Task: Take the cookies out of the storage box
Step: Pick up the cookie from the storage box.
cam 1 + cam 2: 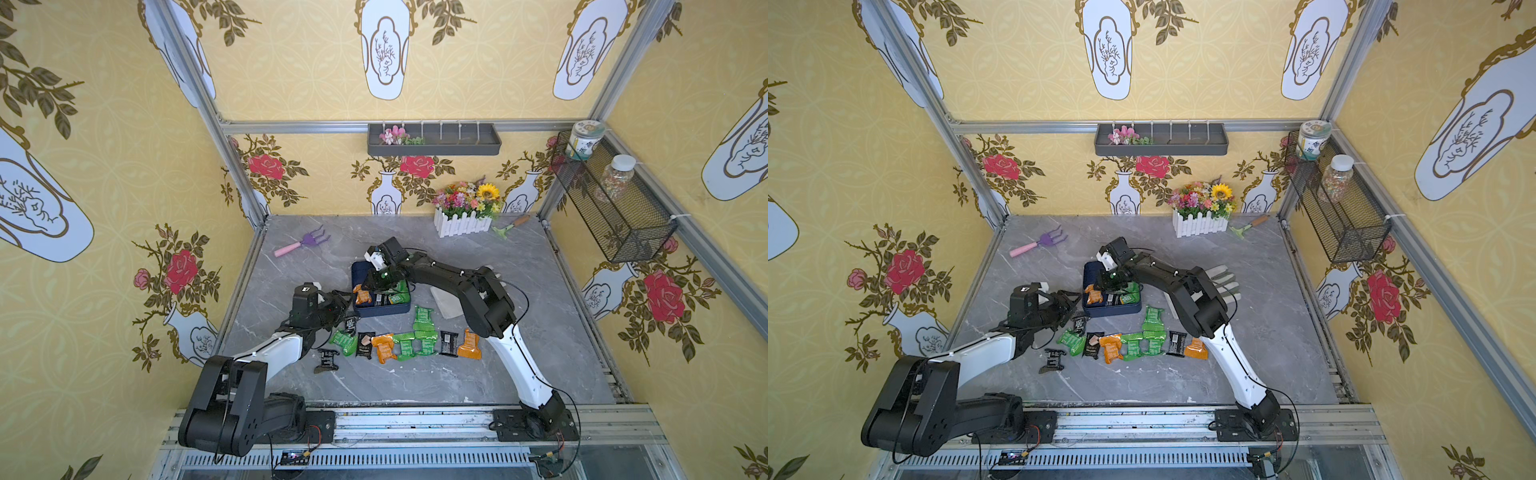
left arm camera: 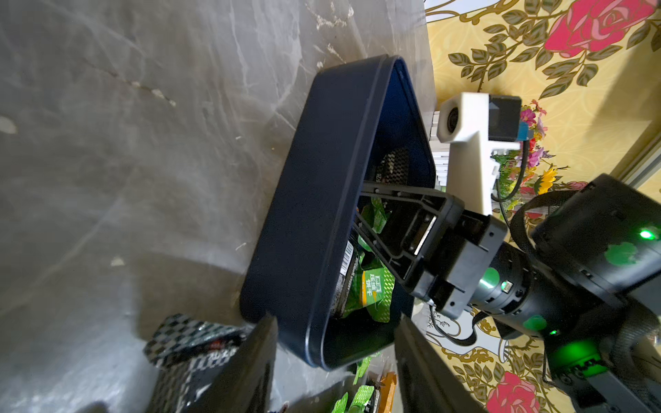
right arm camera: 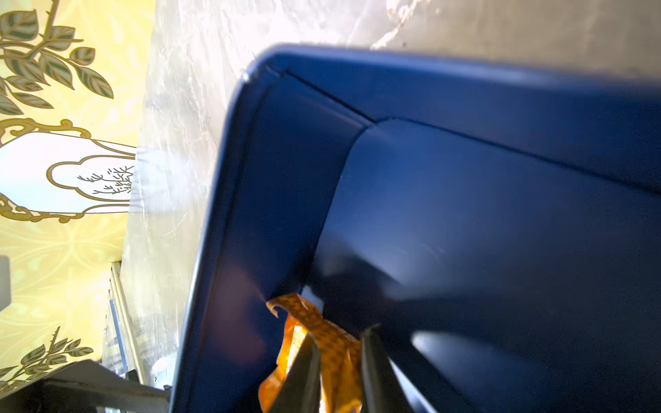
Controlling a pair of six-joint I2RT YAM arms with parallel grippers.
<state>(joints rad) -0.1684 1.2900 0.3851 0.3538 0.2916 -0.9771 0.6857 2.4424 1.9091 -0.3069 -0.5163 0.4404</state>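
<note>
my right claw (image 3: pixel 341 336), arm bent low, sits in the storage box (image 1: pixel 386 311) at the table's (image 1: pixel 519 332) middle, pinched on an orange cookie (image 3: pixel 304 311) near its left wall; my left claw (image 2: pixel 336 318) gapes astride its front-left corner.

Both top views high overhead, whole table (image 1: pixel 519 353) below; wrist views close on storage box (image 2: pixel 322 178)

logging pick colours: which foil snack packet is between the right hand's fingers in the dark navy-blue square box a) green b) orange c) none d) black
b: the right wrist view shows an orange crimped foil packet pinched by the right hand inside the dark navy-blue square storage box.
</note>
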